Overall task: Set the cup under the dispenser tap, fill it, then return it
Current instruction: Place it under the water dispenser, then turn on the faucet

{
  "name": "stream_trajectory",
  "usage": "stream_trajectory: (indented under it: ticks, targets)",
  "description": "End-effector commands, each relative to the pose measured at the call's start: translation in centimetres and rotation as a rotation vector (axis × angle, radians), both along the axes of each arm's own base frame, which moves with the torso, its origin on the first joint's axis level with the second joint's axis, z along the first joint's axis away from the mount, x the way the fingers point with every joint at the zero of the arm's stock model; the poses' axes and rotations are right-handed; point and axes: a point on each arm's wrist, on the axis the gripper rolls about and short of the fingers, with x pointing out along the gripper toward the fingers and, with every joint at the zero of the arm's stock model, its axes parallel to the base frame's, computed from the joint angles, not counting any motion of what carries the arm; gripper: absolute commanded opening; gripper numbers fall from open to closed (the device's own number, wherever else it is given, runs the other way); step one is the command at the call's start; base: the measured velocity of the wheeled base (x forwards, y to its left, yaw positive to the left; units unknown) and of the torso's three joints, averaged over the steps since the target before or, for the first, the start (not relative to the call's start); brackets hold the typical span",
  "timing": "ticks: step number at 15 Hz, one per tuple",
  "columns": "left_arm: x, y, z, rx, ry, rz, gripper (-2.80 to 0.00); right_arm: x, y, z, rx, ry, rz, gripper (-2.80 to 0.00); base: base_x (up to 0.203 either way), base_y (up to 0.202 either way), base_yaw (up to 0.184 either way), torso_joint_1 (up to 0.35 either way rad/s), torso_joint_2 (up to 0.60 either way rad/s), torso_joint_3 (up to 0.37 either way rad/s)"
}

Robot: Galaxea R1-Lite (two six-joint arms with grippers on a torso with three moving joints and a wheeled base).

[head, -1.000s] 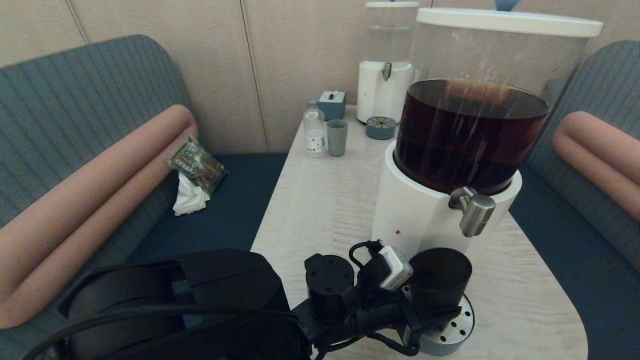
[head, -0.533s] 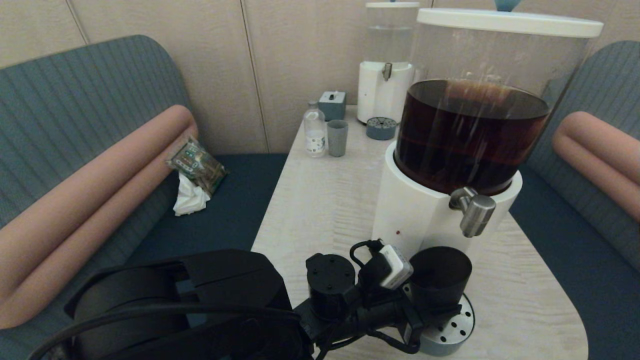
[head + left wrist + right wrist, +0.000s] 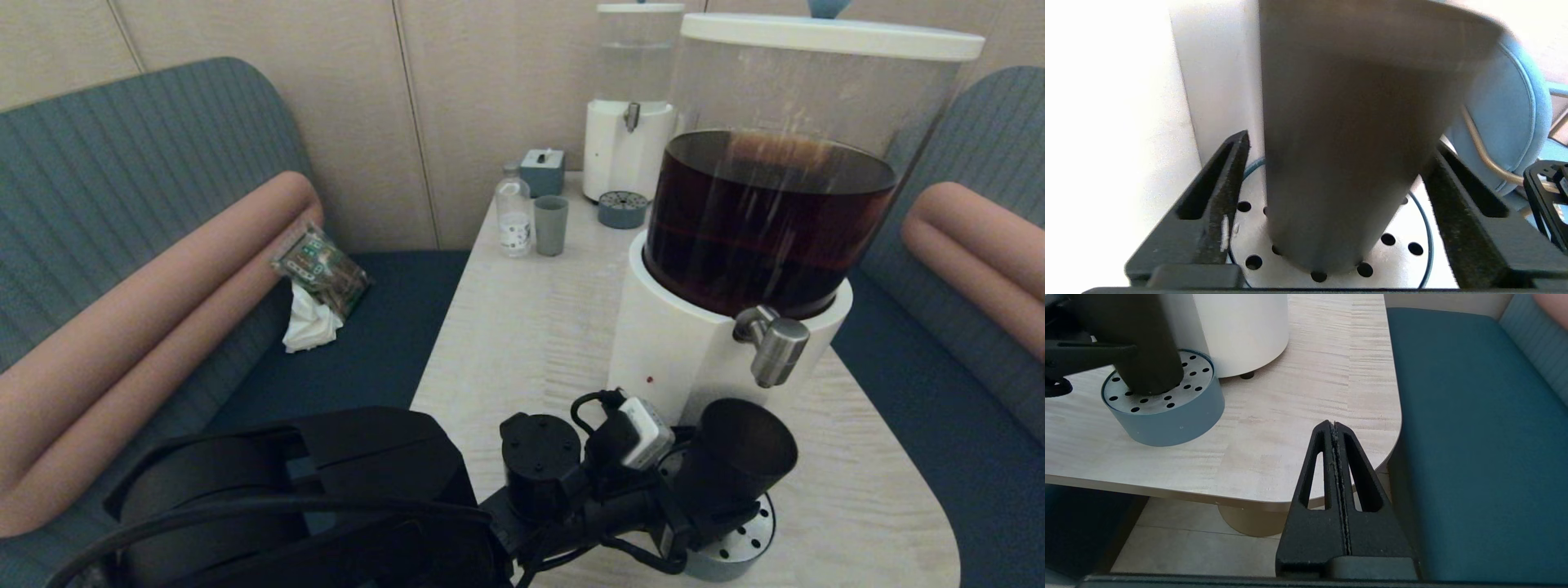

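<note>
Cup (image 3: 739, 457) is tilted on the drip tray (image 3: 747, 535), below the dispenser tap (image 3: 771, 343). Left gripper (image 3: 1331, 208) fingers are spread around it, one gapped. Right gripper (image 3: 1336, 433) is parked beside the tray, fingers pressed together.

- The head view looks forward and down from above along the table (image 3: 522, 327), with the big dispenser (image 3: 735, 327) close on the right and benches to either side.
- The left wrist view sits very near the cup (image 3: 1347, 143), looking level past its own fingers (the cup nearly fills the picture).
- The right wrist view looks from beyond the table's corner (image 3: 1306, 457), low and farther off.
- All three share the perforated drip tray (image 3: 747, 535) (image 3: 1400, 249) (image 3: 1167, 412) and the cup on it.
</note>
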Motion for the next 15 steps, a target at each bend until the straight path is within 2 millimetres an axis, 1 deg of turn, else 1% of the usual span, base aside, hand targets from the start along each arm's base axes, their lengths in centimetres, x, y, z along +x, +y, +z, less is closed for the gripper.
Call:
stream_trajectory:
  ticks: [1,5,7,8,11,15]
  targets:
    - [-0.1,0.1,0.4,-0.011,-0.009,-0.001,0.0,0.0,0.0,0.0,0.001,0.0,0.0,-2.8,0.0,0.0,0.0,0.0,0.0,0.0]
    - [-0.2,0.2,0.8,-0.017,-0.013,0.018,0.0,0.0,0.0,0.0,0.001,0.0,0.0,-2.8,0.0,0.0,0.0,0.0,0.0,0.0]
    - [-0.5,0.6,1.0,-0.009,-0.007,0.019,0.0,0.0,0.0,0.0,0.001,0.0,0.0,-2.8,0.0,0.0,0.0,0.0,0.0,0.0]
    - [-0.8,1.0,1.1,-0.002,-0.001,0.018,0.0,0.0,0.0,0.0,0.001,0.0,0.0,-2.8,0.0,0.0,0.0,0.0,0.0,0.0]
    - [-1.8,2.2,2.7,-0.009,-0.005,0.02,0.0,0.0,0.0,0.0,0.0,0.0,0.001,-2.8,0.0,0.0,0.0,0.0,0.0,0.0]
    - [-3.9,4.7,4.6,0.0,0.001,0.023,0.0,0.0,0.0,0.0,0.001,0.0,0.001,-2.8,0.0,0.0,0.0,0.0,0.0,0.0]
